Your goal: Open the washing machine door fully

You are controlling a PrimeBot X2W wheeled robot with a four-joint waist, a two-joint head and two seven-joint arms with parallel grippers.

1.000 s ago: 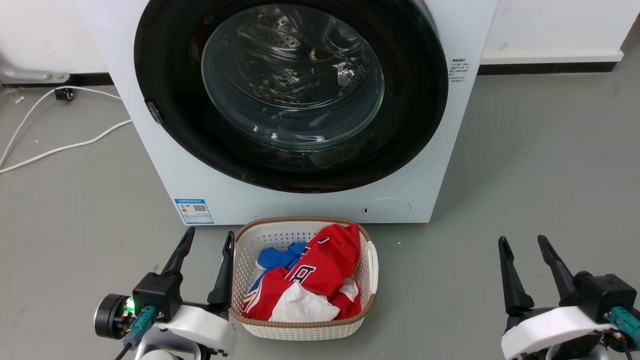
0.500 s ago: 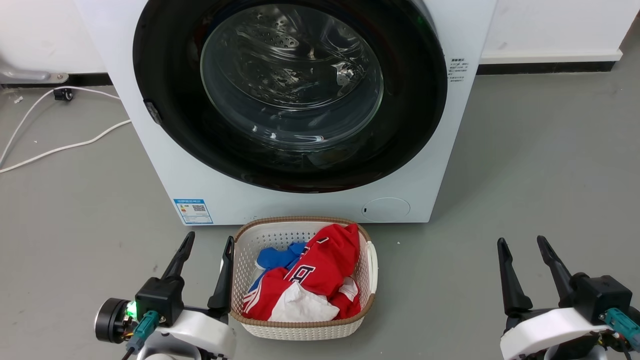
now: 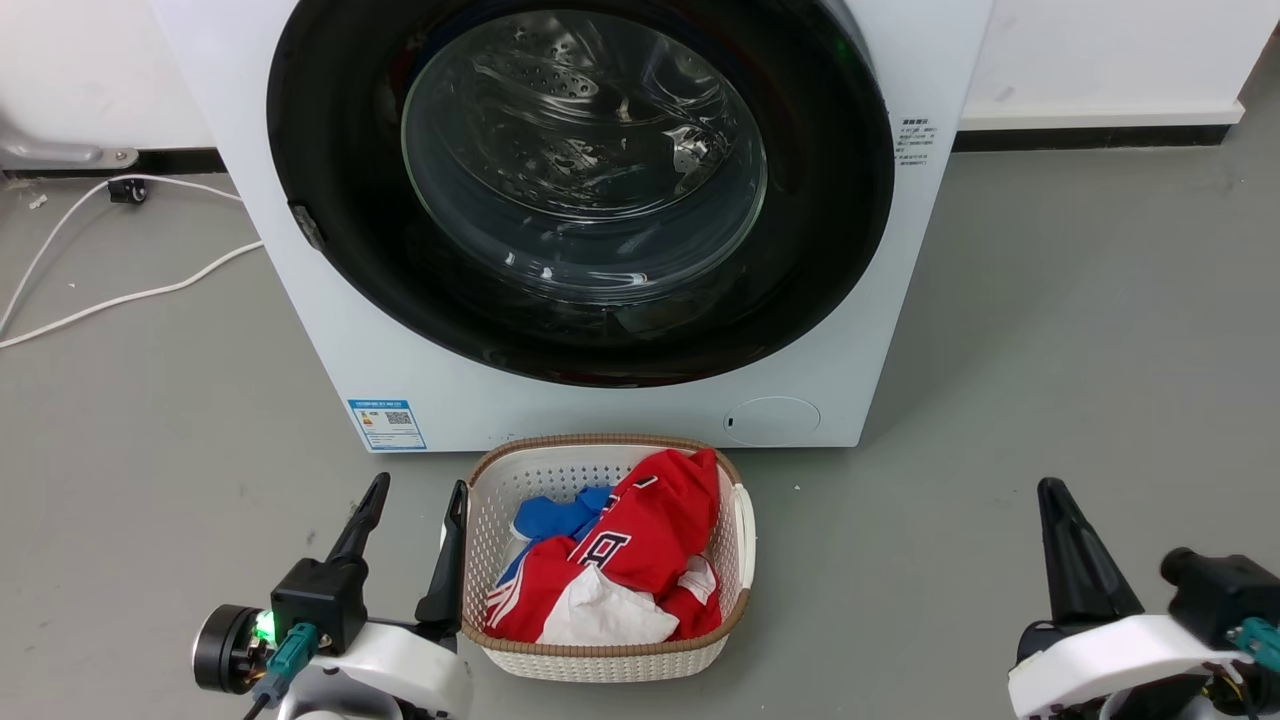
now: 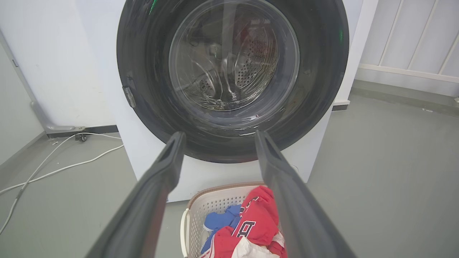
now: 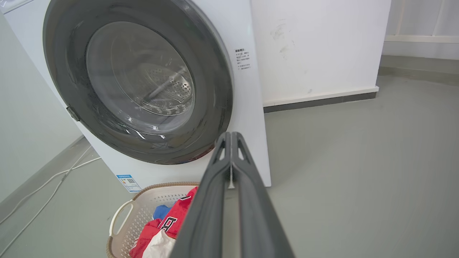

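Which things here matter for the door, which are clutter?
Job: round glossy black door with glass window; big white front-loading washing machine; left gripper, open; right gripper, shut.
Lying about: white woven laundry basket; red and blue clothes in it; white cable.

A white perforated plastic laundry basket with a brown rim [image 3: 600, 660] holds a crumpled red garment [image 3: 650, 535] atop a blue garment [image 3: 548, 517]; a thin white cable [image 3: 130, 295] lies well left of the basket.
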